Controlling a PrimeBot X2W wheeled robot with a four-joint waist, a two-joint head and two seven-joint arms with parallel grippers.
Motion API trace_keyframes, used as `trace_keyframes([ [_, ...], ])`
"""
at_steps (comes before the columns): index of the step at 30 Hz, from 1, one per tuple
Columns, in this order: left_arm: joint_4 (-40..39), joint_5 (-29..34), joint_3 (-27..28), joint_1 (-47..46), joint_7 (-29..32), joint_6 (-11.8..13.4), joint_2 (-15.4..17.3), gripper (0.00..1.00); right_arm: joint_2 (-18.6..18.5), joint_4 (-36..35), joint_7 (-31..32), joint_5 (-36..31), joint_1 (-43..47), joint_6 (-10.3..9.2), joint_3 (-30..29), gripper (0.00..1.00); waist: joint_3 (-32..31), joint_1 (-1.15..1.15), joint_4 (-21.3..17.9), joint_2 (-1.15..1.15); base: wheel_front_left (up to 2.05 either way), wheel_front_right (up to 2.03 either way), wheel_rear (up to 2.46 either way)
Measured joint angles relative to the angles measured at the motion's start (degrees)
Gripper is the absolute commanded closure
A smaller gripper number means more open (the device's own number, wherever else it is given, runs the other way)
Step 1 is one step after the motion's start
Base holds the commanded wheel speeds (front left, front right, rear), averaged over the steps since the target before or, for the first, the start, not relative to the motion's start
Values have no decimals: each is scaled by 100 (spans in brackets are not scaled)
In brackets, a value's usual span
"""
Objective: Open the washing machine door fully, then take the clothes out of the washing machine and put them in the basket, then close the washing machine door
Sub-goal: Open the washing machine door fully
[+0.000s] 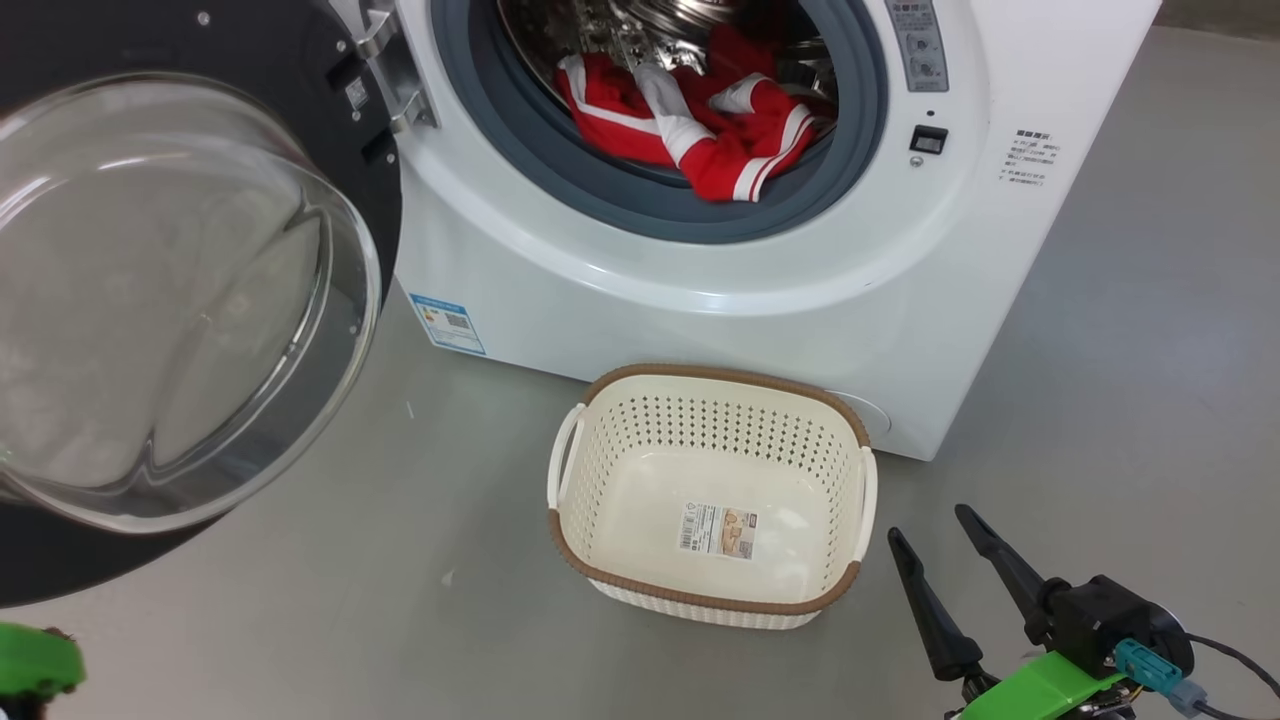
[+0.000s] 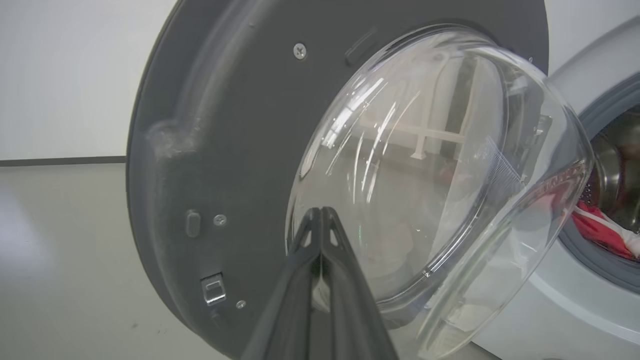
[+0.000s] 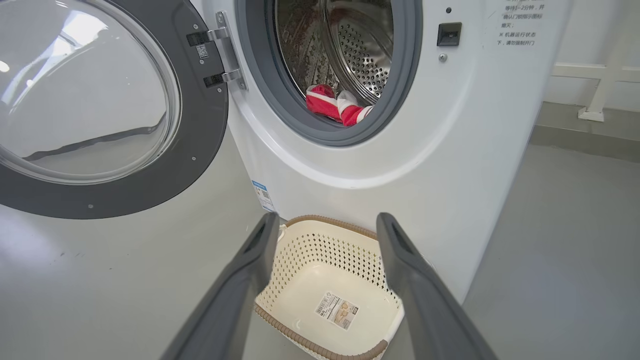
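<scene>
Just ahead of our left pincer (image 2: pixel 320 214), pressed together on nothing, we see the washing machine door (image 2: pixel 225 150) swung open, while beyond our spread, empty right pincer (image 3: pixel 327 222) sits the basket (image 3: pixel 330 250), with the clothes (image 3: pixel 335 105) higher up inside the washing machine (image 3: pixel 450 150).

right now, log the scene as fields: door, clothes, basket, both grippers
door: washing machine door wide open, glass bowl bulging outward
clothes: red and white clothes inside the washing machine, draped over its grey gasket
basket: basket on the floor in front of the machine, no clothes in it
left gripper: left gripper shut, tips close to the door's glass, contact unclear
right gripper: right gripper open, holding nothing, to the right of the basket
</scene>
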Motion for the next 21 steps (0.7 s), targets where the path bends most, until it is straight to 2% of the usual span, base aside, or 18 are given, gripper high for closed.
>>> trace_keyframes([
  [11,-781,-132,-745,688,0,-1,-321,100,14,-73,0,15,133,0,-215,0,-80,0,-189,0,0,0,0],
  [21,-1316,-107,-1455,1101,1,-1,-595,100,30,-136,0,16,179,0,-421,0,-119,0,-511,0,0,0,0],
])
